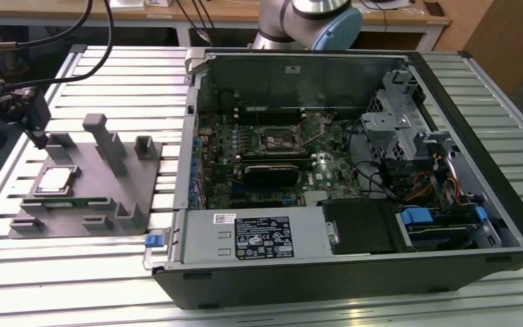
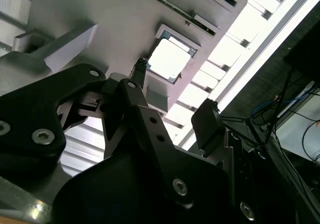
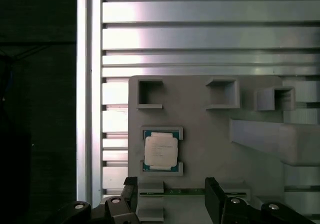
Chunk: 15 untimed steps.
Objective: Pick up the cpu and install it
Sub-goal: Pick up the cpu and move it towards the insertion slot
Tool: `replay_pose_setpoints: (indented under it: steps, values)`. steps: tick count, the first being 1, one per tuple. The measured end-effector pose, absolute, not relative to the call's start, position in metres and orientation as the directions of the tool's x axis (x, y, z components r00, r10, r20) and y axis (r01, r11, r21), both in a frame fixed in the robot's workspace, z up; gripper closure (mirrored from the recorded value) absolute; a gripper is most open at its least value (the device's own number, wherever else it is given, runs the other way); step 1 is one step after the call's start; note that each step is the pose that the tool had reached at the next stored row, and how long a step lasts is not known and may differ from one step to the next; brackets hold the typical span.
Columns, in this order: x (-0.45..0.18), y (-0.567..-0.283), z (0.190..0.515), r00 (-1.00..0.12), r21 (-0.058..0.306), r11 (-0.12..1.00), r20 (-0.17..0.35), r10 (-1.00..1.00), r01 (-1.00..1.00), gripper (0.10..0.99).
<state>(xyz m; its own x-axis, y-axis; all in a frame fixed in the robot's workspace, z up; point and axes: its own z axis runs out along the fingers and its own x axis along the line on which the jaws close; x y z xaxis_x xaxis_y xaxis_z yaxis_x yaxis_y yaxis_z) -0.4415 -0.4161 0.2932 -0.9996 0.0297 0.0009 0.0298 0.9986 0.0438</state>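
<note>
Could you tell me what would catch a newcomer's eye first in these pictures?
The large open black computer case with its green motherboard exposed dominates the exterior view's right. On that view's left, a small square silver-topped cpu sits in a pocket of the grey plastic tray, with the gripper hovering above, fingers open.

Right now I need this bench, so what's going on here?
The arm's gripper hangs open and empty above the grey tray, close to the cpu, which lies in its recess on the tray, not yet picked up. The opened computer case stands beside the tray.
</note>
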Motion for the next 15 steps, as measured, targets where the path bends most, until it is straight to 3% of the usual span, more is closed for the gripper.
replay_pose_setpoints:
  steps: [15]
  values:
    - [-0.4415, -0.4171, 0.2888, -1.000, 0.044, 0.999, 0.001, 0.030, 0.030, 0.439]
